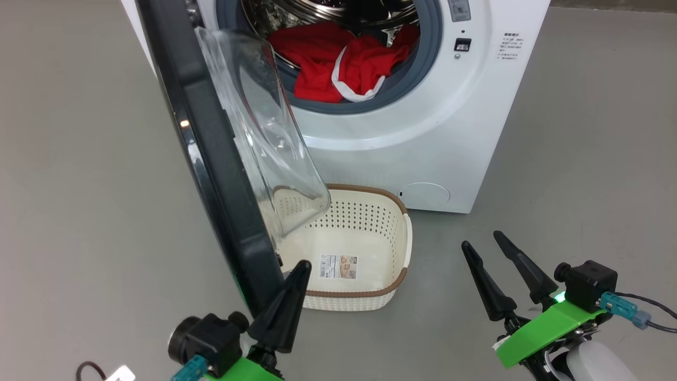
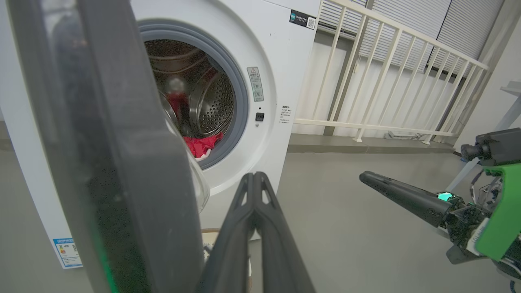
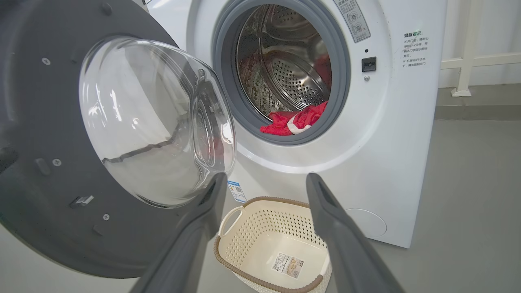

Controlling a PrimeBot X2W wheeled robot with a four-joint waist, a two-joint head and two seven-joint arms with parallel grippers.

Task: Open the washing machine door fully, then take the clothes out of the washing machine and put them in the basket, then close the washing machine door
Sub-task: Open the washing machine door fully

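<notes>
- The step in hand looks like the first one: the washing machine door (image 1: pixel 209 159) stands swung out, roughly square to the front of the washing machine (image 1: pixel 423 148), so it is open but probably not as far as it can go.
- The red clothes (image 1: pixel 322 58) lie at the bottom of the drum, a white-trimmed piece draped onto the grey rubber ring; none are out yet.
- The basket (image 1: pixel 392 227) sits empty on the floor in front of the machine, partly beneath the door's glass bowl window (image 1: pixel 264 132).
- The next move likely calls for pushing the door's inner face further outward, away from the opening, without knocking the basket under it.
- The left end effector (image 1: pixel 304 264) has its two fingers pressed together, gripping nothing. Its tip sits just beside the door's lower rim on the inner side; whether it touches, I cannot tell.
- The right end effector (image 1: pixel 482 241) is spread wide and empty, hanging above the floor right of the basket, aimed towards the drum opening.
</notes>
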